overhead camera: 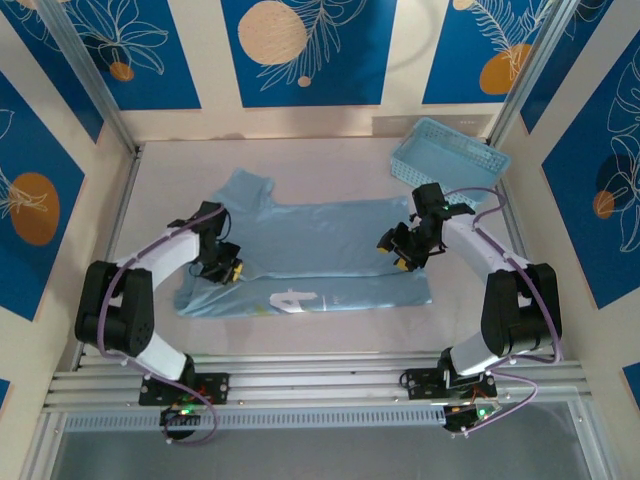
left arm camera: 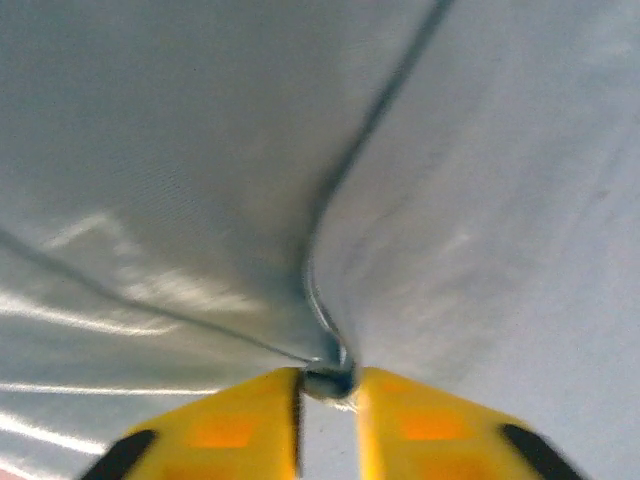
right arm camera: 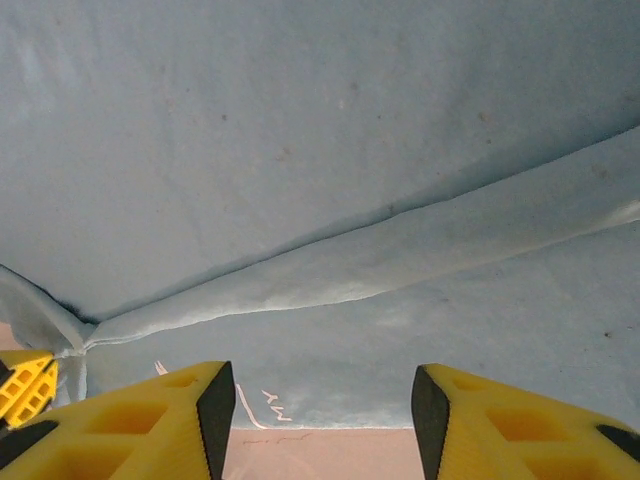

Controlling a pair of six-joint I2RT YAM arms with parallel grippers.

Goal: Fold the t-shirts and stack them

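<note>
T-shirt cloth is clenched in the left gripper: its yellow fingers are pressed almost together on a small bunched nub of light blue fabric, and a crease runs up and away from that pinch across the cloth. From above, the left gripper sits on the t-shirt's left side, near its near-left corner. The right gripper is released, its two yellow fingers spread wide with nothing between them; a folded ridge of fabric crosses the view beyond the tips, thin white lettering shows near the cloth's edge, and a strip of pale table shows between the fingers. From above, the right gripper is over the t-shirt's right side; whether it touches the cloth I cannot tell. The t-shirt lies spread in the middle of the table, one sleeve reaching toward the far-left corner, and a band along its near edge carries a white print. A light blue basket sits at the far-right corner, apart from the t-shirt.
</note>
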